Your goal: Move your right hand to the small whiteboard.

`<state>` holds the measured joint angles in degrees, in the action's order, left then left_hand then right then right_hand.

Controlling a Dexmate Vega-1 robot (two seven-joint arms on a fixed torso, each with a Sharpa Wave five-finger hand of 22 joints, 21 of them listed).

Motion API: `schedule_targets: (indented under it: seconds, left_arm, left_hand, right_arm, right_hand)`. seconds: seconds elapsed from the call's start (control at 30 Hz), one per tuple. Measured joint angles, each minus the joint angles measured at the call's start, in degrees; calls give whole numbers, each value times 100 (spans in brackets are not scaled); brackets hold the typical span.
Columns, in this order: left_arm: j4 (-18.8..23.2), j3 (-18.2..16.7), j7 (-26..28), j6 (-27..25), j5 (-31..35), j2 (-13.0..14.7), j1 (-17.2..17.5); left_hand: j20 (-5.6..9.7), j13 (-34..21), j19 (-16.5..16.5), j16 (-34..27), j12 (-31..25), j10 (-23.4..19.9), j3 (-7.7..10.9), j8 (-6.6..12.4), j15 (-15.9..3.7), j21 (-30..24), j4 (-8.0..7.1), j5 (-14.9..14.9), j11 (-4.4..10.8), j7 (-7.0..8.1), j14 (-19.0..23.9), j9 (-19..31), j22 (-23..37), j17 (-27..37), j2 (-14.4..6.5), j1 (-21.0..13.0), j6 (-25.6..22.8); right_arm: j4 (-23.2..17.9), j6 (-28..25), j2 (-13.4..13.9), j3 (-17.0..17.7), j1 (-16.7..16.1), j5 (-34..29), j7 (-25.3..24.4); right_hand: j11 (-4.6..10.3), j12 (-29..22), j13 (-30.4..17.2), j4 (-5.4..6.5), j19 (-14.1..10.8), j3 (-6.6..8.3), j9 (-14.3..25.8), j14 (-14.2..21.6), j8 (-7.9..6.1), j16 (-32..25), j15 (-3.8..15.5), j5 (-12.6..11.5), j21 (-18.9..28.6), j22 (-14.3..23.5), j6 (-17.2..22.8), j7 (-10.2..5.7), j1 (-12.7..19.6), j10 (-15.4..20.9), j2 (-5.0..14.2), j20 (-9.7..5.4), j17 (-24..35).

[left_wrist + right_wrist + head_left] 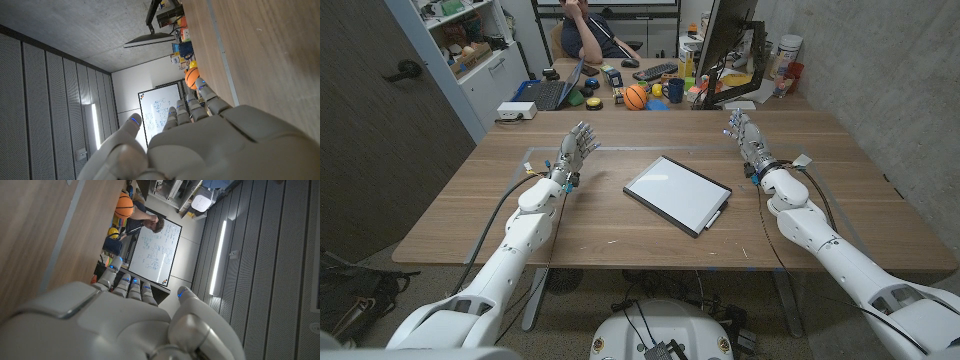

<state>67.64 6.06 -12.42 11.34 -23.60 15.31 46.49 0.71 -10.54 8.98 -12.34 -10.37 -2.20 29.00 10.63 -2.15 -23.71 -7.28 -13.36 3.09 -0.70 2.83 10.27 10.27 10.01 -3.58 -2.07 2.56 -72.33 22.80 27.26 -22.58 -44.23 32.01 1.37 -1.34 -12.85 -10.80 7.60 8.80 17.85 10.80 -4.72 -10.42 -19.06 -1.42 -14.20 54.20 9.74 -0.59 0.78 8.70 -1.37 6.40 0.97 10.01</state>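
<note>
in the head view the small whiteboard lies flat near the middle of the wooden table, turned at an angle, its white face up inside a dark frame. the right robot hand is over the table's far right part, well apart from the whiteboard, fingers apart and reaching away from the robot, holding nothing. the left robot hand is over the far left part, also well apart from the board, fingers spread and empty. beyond the table a second table carries an orange ball, a laptop, a keyboard and a monitor, and a person sits behind it. in the left wrist view the palm side of the left robot hand shows with its fingers stretched out alongside the table, nothing in them; the ball and a wall whiteboard show past them. in the right wrist view the palm side of the right robot hand shows, its fingers extended and empty beside the table; the ball, the person and the wall whiteboard lie beyond.
</note>
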Motion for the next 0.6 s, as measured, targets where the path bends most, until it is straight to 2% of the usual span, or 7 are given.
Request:
schedule_targets:
  seconds: [0.13, 0.33, 0.37, 0.4, 0.6]
  left_arm:
    - [-16, -36, -61, -8, 84, -29, -7]
    - [-16, -36, -127, -18, 171, -29, -7]
    - [-109, -195, -139, -19, 185, -163, -53]
    - [-123, -216, -145, -21, 197, -181, -58]
    - [-123, -216, -181, -36, 260, -181, -58]
  left_hand:
    - [0, 0, 0, 0, 0, 0, 0, 0, 0, 15, 0, 0, 0, 0, 0, 0, 0, 0, 0, 0, 0]
    - [24, 1, 24, 0, 0, 0, 0, 0, 0, 22, 0, 0, 0, 0, 0, 0, 0, -1, 0, 0, 0]
    - [32, 1, 32, 0, 0, 0, 0, 0, 0, 22, 0, 0, 0, 0, 0, 0, 0, -1, 0, 0, 0]
    - [32, 1, 32, 0, 0, 0, 0, 0, 0, 22, 0, 0, 0, 0, 0, 0, 0, -1, 0, 0, 0]
    - [32, 1, 32, 1, 0, 0, 0, 0, 0, 22, 0, 0, 0, 0, 0, -1, 0, -1, 0, 0, 0]
  right_arm:
    - [-78, 50, 37, -37, 28, -89, -32]
    - [-203, 50, 93, -94, 71, -89, -32]
    - [-226, 287, 104, -103, 78, -717, -304]
    - [-243, 314, 112, -109, 84, -818, -355]
    - [-358, 314, 166, -150, 119, -818, -355]
  right_hand:
    - [22, 45, 0, -9, 26, -104, 0, -1, 0, 22, -1, 0, -57, 0, -24, -22, -93, -22, -168, 89, 0]
    - [62, 45, 0, 0, 67, -189, 0, -22, 0, 48, -19, 27, -108, 0, -33, -30, -158, -61, -299, 129, 0]
    - [62, 45, 0, 0, 68, -188, 0, -39, 0, 48, -3, 27, -131, 0, -26, -37, -162, -61, -303, 130, 0]
    - [62, 45, 0, 0, 68, -222, 0, -54, 0, 48, 12, 27, -145, 0, -12, -51, -164, -61, -305, 131, 0]
    - [93, 88, 0, -4, 69, -280, -1, -52, 0, 88, 10, 27, -208, -14, -33, -91, -202, -91, -384, 131, -1]
